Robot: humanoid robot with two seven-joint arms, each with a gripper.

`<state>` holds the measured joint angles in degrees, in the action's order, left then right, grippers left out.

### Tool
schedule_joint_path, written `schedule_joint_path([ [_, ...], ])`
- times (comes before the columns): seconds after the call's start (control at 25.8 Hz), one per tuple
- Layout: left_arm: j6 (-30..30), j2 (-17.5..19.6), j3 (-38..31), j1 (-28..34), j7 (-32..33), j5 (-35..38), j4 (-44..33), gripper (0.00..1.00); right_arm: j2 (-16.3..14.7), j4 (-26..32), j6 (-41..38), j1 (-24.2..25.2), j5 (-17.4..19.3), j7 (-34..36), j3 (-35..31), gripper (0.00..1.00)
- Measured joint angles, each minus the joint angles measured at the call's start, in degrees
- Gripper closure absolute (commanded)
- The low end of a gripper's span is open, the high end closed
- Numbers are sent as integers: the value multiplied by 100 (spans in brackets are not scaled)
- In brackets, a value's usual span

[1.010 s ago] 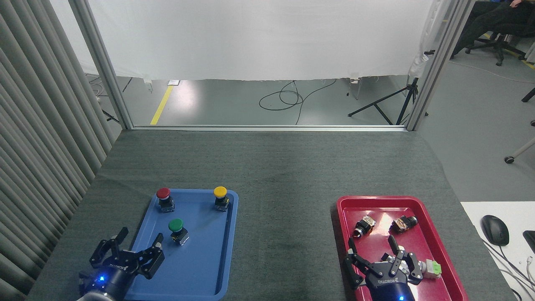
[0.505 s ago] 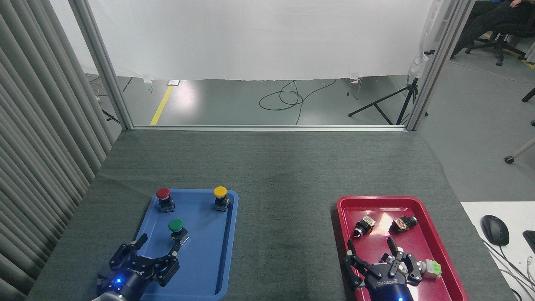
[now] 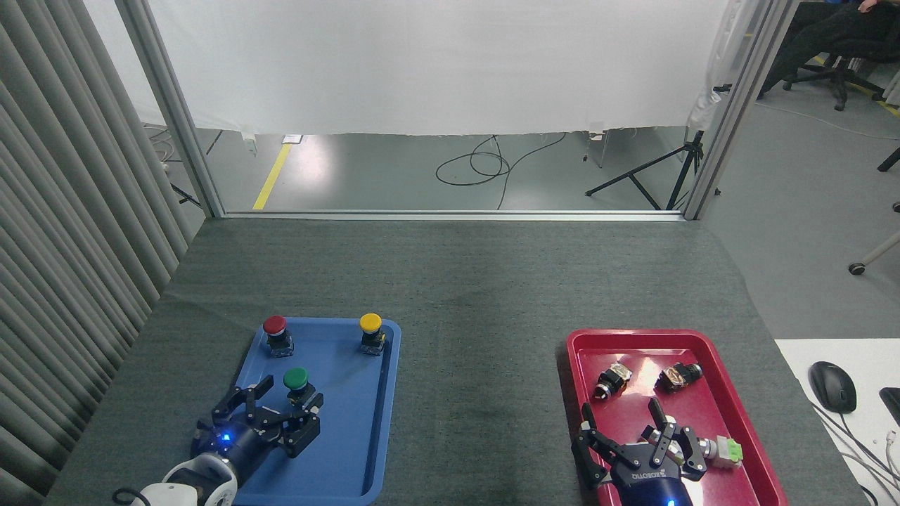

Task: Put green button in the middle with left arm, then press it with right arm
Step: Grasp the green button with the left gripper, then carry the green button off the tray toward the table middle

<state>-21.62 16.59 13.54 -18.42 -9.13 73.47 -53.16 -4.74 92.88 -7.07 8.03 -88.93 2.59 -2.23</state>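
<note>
Since a second ago the left gripper (image 3: 290, 393) has slid forward over the blue tray (image 3: 351, 450), and its spread, empty fingers now flank the green button (image 3: 296, 380) from the near side; contact cannot be judged. That arm reaches in low from the tray's near-left corner. The green button stands upright near the tray's left-centre, behind it the red button (image 3: 275, 326) and yellow button (image 3: 370, 325). Over the red tray (image 3: 745, 422), the right gripper (image 3: 623, 419) hangs released. The middle (image 3: 481, 351) lies bare.

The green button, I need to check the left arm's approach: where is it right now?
In the head view, the green button stands in the blue tray at lower left, nearer than the red button, with the open left gripper reaching around it.
</note>
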Motion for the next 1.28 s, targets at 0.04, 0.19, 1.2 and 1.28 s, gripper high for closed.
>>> schedule_joint_path([
  [0.04, -30, 1, 101, -74, 1, 1, 104, 2, 1, -7, 0, 2, 0, 0, -6, 0],
  [0.19, -57, -36, 305, -272, 1, 1, 438, 13, 10, -25, -13, 1, 6, 2, -56, 0],
  [1.2, -630, -478, 1018, -457, -28, 22, -138, 100, 35, -168, 89, 144, 53, -7, 112, 0],
  [1.28, -617, -725, 1257, -536, 51, 113, -98, 100, 57, -159, 57, 133, 46, 5, 106, 0],
])
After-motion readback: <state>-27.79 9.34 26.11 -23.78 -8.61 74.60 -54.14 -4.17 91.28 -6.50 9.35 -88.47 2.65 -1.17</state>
